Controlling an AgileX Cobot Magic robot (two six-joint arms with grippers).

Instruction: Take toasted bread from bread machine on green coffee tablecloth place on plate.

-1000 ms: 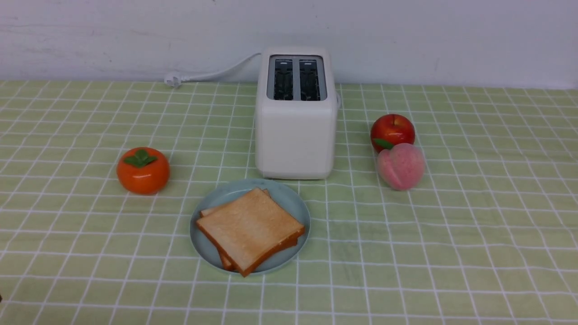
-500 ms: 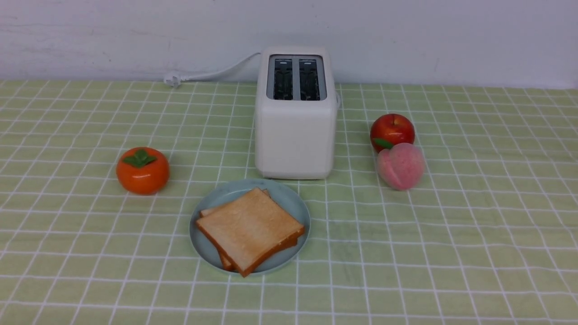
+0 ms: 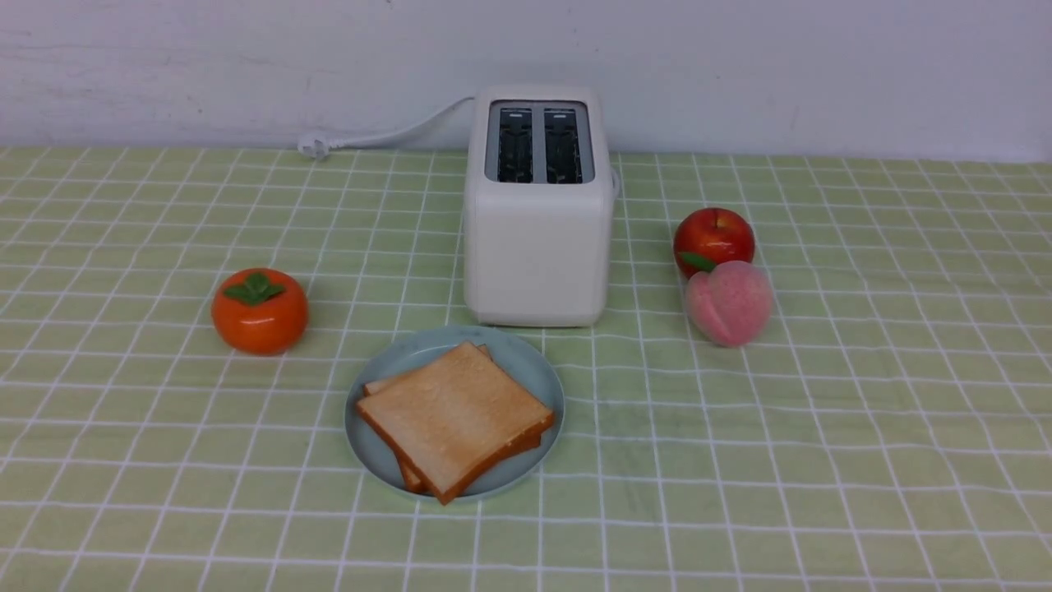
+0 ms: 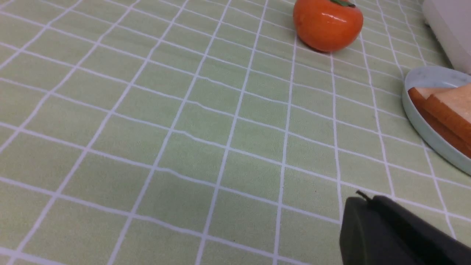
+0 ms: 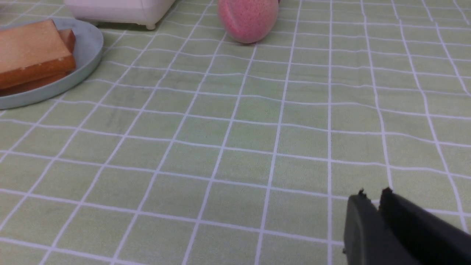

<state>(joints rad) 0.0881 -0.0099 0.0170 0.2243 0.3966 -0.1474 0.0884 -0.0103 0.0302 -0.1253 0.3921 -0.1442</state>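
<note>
While the toast lies stacked on the plate, the left claw is pressed together and the right claw is slightly spread.

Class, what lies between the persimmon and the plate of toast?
Only bare green tablecloth lies between the persimmon and the plate, as the front view shows.

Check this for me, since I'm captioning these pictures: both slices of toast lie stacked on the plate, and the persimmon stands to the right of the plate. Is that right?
Not quite: the front view shows the persimmon to the left of the plate. Both slices of toast do lie stacked on it.
</note>
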